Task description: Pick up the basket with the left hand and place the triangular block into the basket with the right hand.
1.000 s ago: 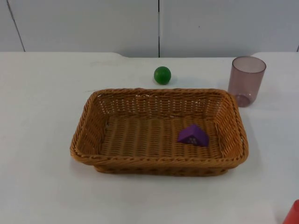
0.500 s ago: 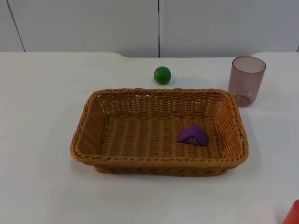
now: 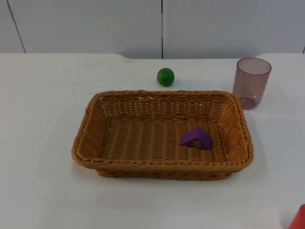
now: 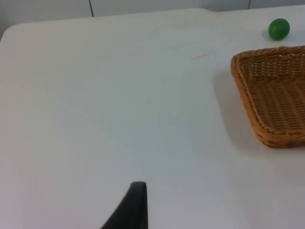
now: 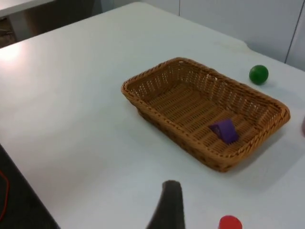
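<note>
We see a green ball [image 3: 165,77] on the white table [image 3: 43,95], a translucent purple cup [image 3: 251,82] upright well beside it, and a red object [image 3: 299,218] at the near edge.

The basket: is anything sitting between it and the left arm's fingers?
Nothing visible does. In the left wrist view, only bare white table lies between the left gripper's fingers and the basket. The green ball sits off beyond the basket's far rim. The purple triangular block already lies inside.
</note>
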Available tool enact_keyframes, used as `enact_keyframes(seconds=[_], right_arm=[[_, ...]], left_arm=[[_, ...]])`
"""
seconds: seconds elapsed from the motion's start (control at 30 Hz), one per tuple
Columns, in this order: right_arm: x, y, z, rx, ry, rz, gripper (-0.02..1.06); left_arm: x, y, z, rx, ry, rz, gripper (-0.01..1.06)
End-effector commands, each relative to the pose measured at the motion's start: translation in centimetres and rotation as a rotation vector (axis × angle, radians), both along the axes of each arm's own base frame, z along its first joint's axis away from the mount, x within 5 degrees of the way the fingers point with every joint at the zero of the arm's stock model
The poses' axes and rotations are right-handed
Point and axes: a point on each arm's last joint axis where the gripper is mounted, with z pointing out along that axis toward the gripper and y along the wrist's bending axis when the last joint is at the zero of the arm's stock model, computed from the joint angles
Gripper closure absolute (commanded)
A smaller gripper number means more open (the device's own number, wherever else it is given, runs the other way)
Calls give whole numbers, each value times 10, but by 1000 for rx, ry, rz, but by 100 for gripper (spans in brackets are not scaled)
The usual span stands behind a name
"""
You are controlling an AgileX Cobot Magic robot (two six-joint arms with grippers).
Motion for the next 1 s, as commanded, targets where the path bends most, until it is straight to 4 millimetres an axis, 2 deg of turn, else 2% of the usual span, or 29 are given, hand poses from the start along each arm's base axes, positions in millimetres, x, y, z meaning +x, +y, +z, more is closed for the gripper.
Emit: enact_keyframes(seconds=[0.0,0.1,0.27,0.63,0.77,0.9,0.97], right_arm=[[-1,-3,-3,-29,24,-16,36],[1,-3,-14,-77,76,-39,36],[4,-6,-13,-57,88,-100,36],[3,-6,-13,-59,90,-91,35],[1,-4,-14,-69,83,-54,27],[1,-3,-14,-72,82,-44,1],[1,-3,-14,-72,82,-44,-1]], left_arm=[[0,0,-1,2,-1,-4,0],[0,0,-1,2,-1,-4,0],[0,0,-1,2,-1,-4,0],[-1,-4,-1,-43,5,-32,0],[-1,-4,-1,-43,5,-32,0],[-1,-4,-1,-41,5,-33,0],[-1,-4,-1,-41,5,-33,0]])
